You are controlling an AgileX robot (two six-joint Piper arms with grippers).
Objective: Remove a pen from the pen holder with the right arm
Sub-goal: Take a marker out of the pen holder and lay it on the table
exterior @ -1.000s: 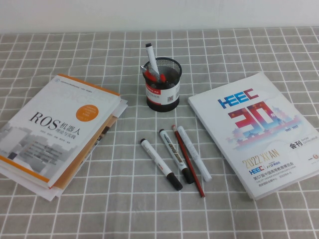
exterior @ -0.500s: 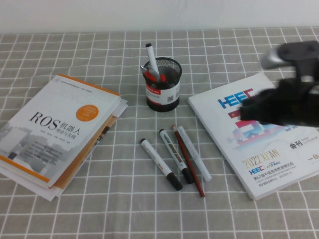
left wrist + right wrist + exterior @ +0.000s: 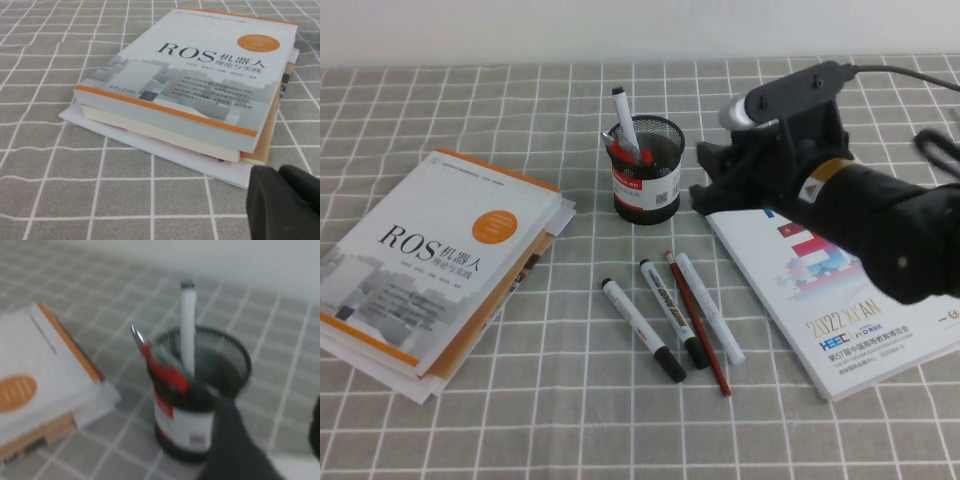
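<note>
The black mesh pen holder [image 3: 647,170] stands at the middle back of the table with a white marker [image 3: 624,118] upright in it and a red pen [image 3: 625,152] leaning beside that. My right gripper [image 3: 702,175] hovers just right of the holder, level with it, its fingers open and empty. The right wrist view looks at the holder [image 3: 200,390] and the white marker [image 3: 187,325] past the right gripper [image 3: 270,412], which has a wide gap between its fingers. My left gripper [image 3: 280,175] shows only in the left wrist view, shut, low over the cloth near the book stack.
A stack of books with a ROS title [image 3: 440,260] lies at the left. A HEEC magazine [image 3: 860,320] lies at the right, partly under my right arm. Two black-capped markers [image 3: 655,320], a white pen [image 3: 710,310] and a red pencil [image 3: 700,330] lie loose in front of the holder.
My right arm came in from the right edge and moved left over the magazine to beside the pen holder. Its gripper has opened. Nothing on the table has moved.
</note>
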